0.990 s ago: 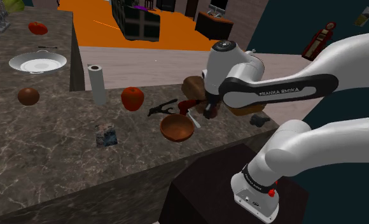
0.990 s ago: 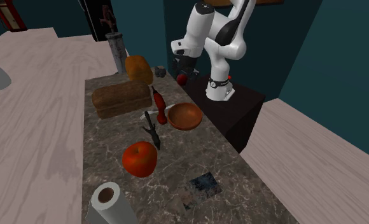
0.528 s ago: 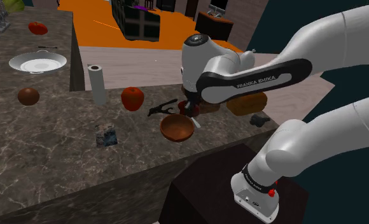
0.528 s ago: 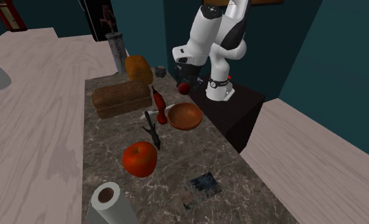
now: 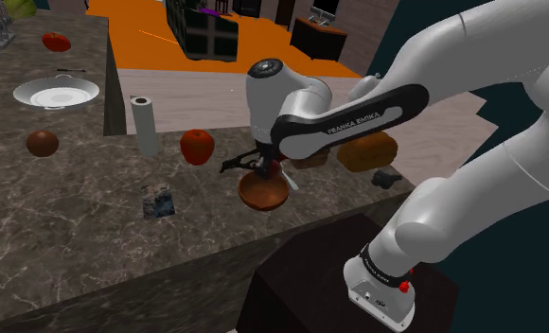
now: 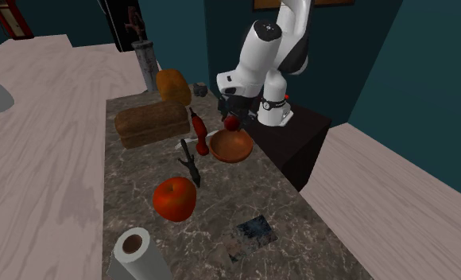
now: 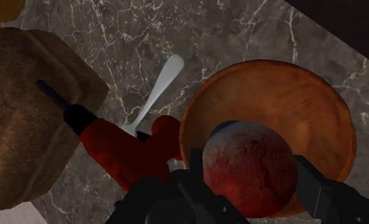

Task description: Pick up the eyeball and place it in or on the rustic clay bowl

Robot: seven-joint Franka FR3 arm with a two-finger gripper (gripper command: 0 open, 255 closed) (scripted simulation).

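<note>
My black pincer [image 7: 248, 160] is clamped on the mottled dark-red round eyeball [image 7: 250, 172], over the shallow reddish-brown clay bowl [image 7: 285, 95].

Wrist view: eyeball [image 7: 250, 167] covers the near part of the bowl [image 7: 285, 89]. Loaf [image 7: 18, 121] is cut off by the edge. One end of the spoon [image 7: 159, 86] is hidden behind the red tool [image 7: 113, 149]. Shoulder view: arm [image 5: 348, 123] hides most of the loaf and the top of the orange lump [image 5: 367, 156]. Dark bit [image 5: 388, 177] beside it is too small to tell.
</note>
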